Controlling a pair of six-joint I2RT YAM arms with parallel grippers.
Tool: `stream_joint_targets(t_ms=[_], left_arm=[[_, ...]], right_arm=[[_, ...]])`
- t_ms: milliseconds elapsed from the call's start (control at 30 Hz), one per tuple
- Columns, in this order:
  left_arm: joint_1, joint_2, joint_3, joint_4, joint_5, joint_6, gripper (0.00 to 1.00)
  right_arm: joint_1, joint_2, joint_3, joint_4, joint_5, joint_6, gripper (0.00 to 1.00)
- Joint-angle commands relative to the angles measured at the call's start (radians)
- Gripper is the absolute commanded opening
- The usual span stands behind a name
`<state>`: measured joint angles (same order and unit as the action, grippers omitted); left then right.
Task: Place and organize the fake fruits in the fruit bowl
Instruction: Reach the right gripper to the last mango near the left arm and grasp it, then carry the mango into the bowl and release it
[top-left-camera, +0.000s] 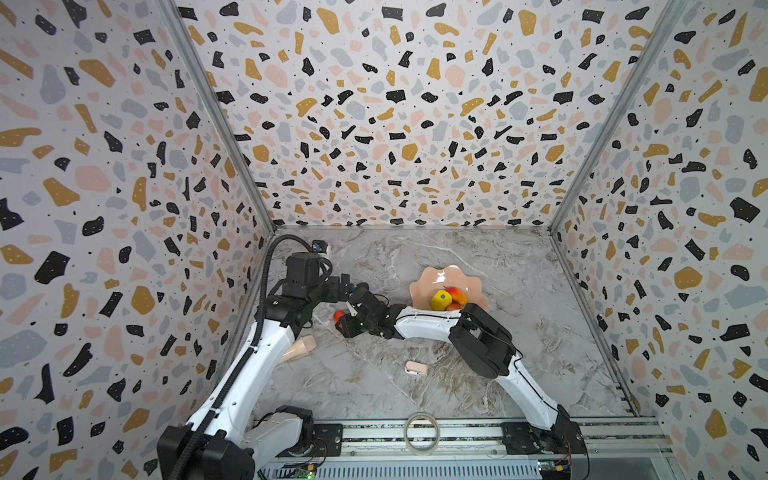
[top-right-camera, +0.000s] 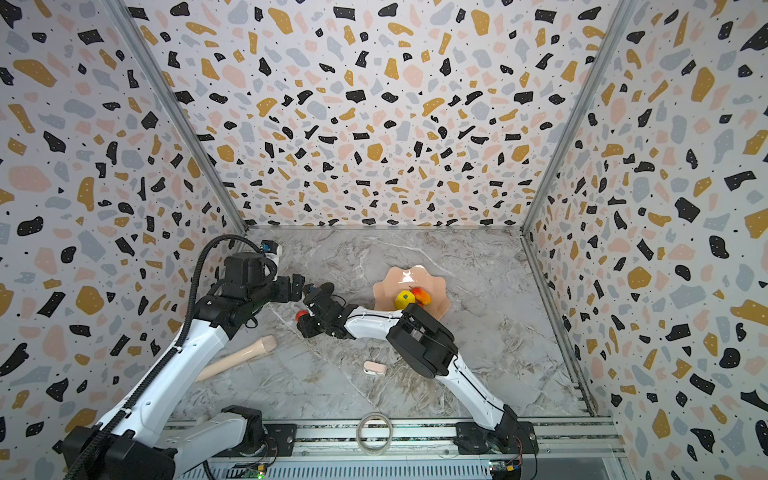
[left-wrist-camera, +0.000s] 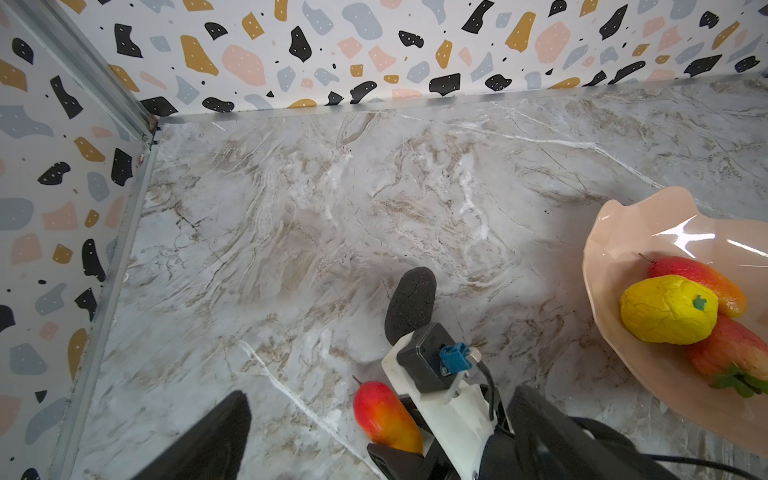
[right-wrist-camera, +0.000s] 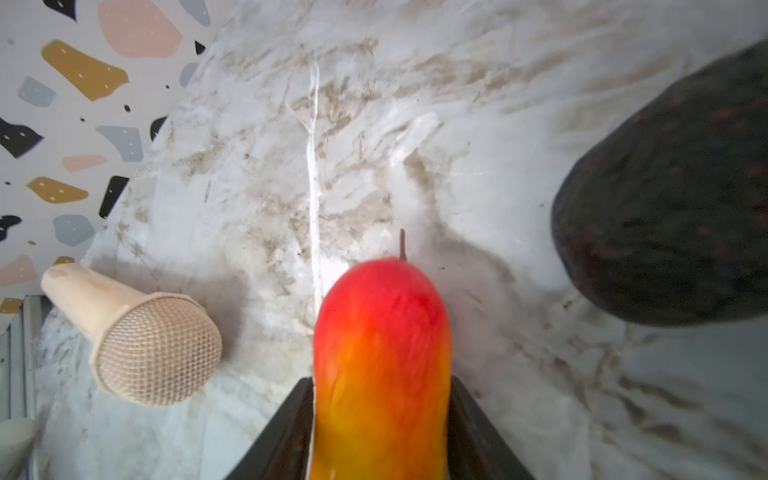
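**Mango pinched in right gripper, three fruits in bowl**

Mango (right-wrist-camera: 380, 324) fills the near part of the right wrist view, red at its stem end and orange-yellow toward the right gripper (right-wrist-camera: 380, 382). That gripper's two black fingers (right-wrist-camera: 286, 424) press against the fruit's flanks, drawn in to its width. In both top views this grip sits left of the bowl (top-left-camera: 432, 276) and well apart from it, with the fruit's red tip poking out toward the left wall. Whether the mango rests on the table (top-left-camera: 519, 332) or hangs just clear of it, I cannot tell.

Black oval (left-wrist-camera: 411, 305) lies on the marble near the right gripper, on its far side.

The bowl stands right of centre toward the back wall, and the right arm's elbow hides its near rim. Three fruits are bunched at its near side. The citrus (top-left-camera: 441, 300) touches the second mango (top-left-camera: 458, 294) just behind it, and the strawberry (left-wrist-camera: 731, 353) lies against the citrus's other side with its green leaves showing.

The left gripper (top-left-camera: 345, 287) hovers close to the oval, pointing right. In the left wrist view its fingers stand wide apart and grip nothing.

A beige cone (right-wrist-camera: 137, 336) lies on its side near the left wall, partly under the left arm. A pink clip (top-left-camera: 416, 368) lies on the marble nearer the front, and a tape ring (top-left-camera: 422, 432) sits on the front rail
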<state>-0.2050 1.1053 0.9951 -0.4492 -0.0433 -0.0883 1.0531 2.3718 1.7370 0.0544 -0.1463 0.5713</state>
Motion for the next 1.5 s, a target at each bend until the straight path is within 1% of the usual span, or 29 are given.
stream_joint_targets(t_ms=[0, 67, 200, 300, 400, 500, 567, 633, 733, 833, 1000, 1233, 1467], left_arm=[[-0.005, -0.026, -0.010, 0.010, -0.010, 0.010, 0.99], [-0.005, -0.037, -0.016, 0.012, -0.012, 0.011, 0.99], [-0.005, -0.048, -0.024, 0.017, -0.013, 0.007, 1.00], [-0.005, -0.042, -0.022, 0.018, -0.010, 0.006, 1.00], [-0.005, -0.036, -0.021, 0.021, -0.008, 0.005, 1.00], [-0.005, -0.030, -0.026, 0.028, -0.008, 0.002, 1.00], [-0.004, -0.023, -0.029, 0.035, -0.001, 0.001, 1.00], [-0.005, -0.013, -0.031, 0.040, 0.006, 0.001, 0.99], [-0.005, 0.002, -0.029, 0.042, 0.017, 0.000, 1.00], [-0.005, 0.007, -0.026, 0.041, 0.020, 0.001, 1.00], [-0.005, 0.007, -0.025, 0.042, 0.021, -0.001, 1.00], [-0.004, 0.020, -0.024, 0.051, 0.023, -0.001, 1.00], [-0.005, 0.019, -0.024, 0.059, 0.024, 0.000, 1.00]], right_arm=[[-0.007, -0.007, 0.024, -0.032, -0.026, -0.016, 0.43], [-0.008, -0.026, 0.002, -0.014, -0.026, -0.022, 0.37], [-0.008, -0.126, -0.089, 0.027, -0.014, -0.076, 0.28], [-0.016, -0.258, -0.219, 0.049, 0.011, -0.131, 0.24], [-0.042, -0.436, -0.389, 0.051, 0.032, -0.186, 0.20], [-0.099, -0.620, -0.533, 0.007, 0.041, -0.219, 0.15], [-0.139, -0.729, -0.593, -0.039, 0.065, -0.249, 0.14], [-0.178, -0.813, -0.621, -0.104, 0.106, -0.291, 0.13], [-0.236, -0.883, -0.637, -0.170, 0.145, -0.340, 0.12], [-0.295, -0.905, -0.649, -0.191, 0.158, -0.374, 0.10], [-0.346, -0.874, -0.632, -0.218, 0.196, -0.417, 0.07], [-0.374, -0.800, -0.593, -0.234, 0.240, -0.443, 0.05], [-0.377, -0.732, -0.573, -0.254, 0.252, -0.446, 0.05]])
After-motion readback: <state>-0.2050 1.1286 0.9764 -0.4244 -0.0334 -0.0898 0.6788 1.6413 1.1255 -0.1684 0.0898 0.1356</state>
